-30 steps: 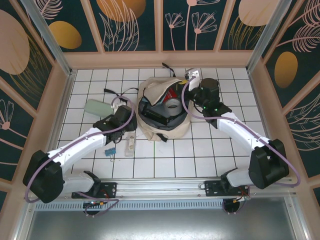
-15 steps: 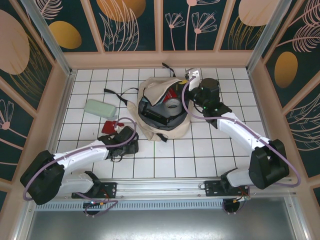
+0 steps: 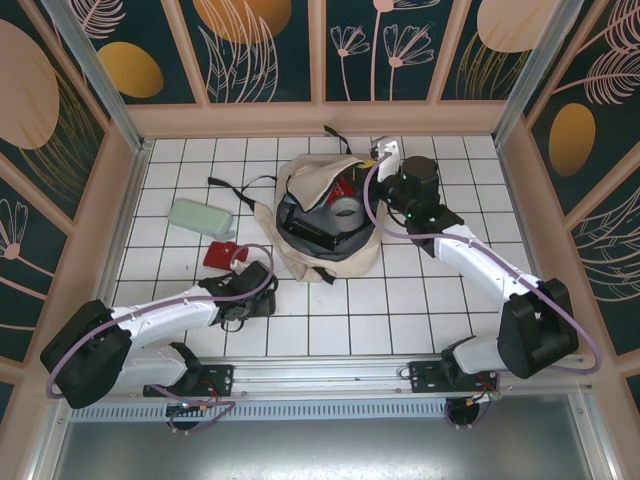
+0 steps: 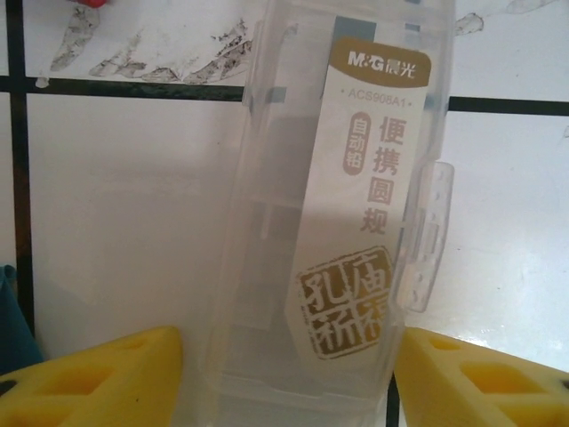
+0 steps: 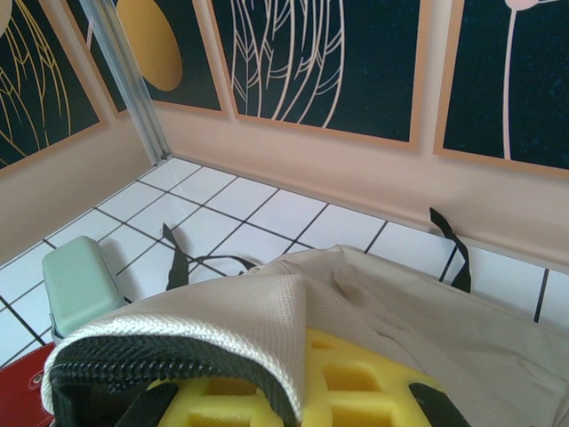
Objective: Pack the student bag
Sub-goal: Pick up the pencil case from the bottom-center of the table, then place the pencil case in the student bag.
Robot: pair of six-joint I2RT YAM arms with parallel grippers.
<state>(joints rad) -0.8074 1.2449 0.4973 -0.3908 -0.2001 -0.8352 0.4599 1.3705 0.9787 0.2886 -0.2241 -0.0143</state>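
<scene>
1. Sitting toward the far middle of the white tiled table (image 3: 400, 300), the student bag (image 3: 318, 178) is a slumped cream-beige fabric sack. Its mouth gapes upward, showing dark lining, and black straps trail off to the left and the far side.
2. Seen from the top camera, the open mouth holds a silver tape roll (image 3: 346, 210), something red behind it and a flat black item in front.
3. The top view also places a mint-green case (image 3: 200, 217) and a red pouch (image 3: 220, 253) on the tiles left of the bag, well apart from it.
4. The right wrist camera adds the close detail: coarse cream weave, a black zipper line along the folded rim, and a strap lying on the tiles by the far wall.
5. The left wrist camera shows what the top view hides under the arm: a clear plastic case (image 4: 267, 222) lying flat on the tiles, with a tan-and-white printed label (image 4: 364, 178).
6. The left gripper (image 4: 289, 382) is spread, its yellow fingers (image 4: 98, 378) set on either side of the clear plastic case at its near end. Whether the pads touch the plastic cannot be told.
7. The right gripper (image 5: 298, 396) is pressed together at the bag's far-right rim, pinching the zippered edge so that the fabric drapes over its yellow fingers.
</scene>
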